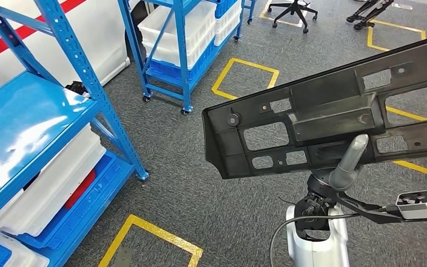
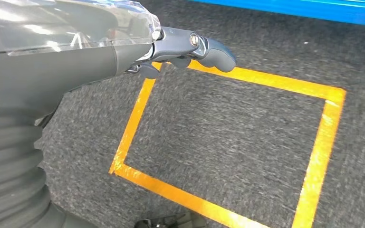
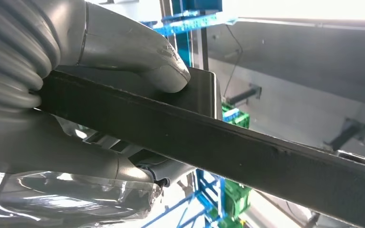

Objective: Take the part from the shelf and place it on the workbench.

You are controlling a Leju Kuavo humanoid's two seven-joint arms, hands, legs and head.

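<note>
A long black plastic part (image 1: 322, 117) with several cut-outs hangs in the air across the right half of the head view, above the grey floor. My right hand (image 1: 347, 164) grips it from below, its grey thumb lying up against the part's face. In the right wrist view the thumb (image 3: 164, 73) presses on the part's dark edge (image 3: 247, 152) while the fingers wrap under it. My left hand (image 2: 185, 50) hangs over the carpet with its fingers loosely curled and nothing in them.
A blue shelf (image 1: 39, 128) holding white bins (image 1: 55, 178) stands at the left. A second blue rack on wheels (image 1: 183, 50) is behind it. Yellow tape squares (image 1: 244, 78) mark the grey floor. An office chair base (image 1: 294, 11) sits far back.
</note>
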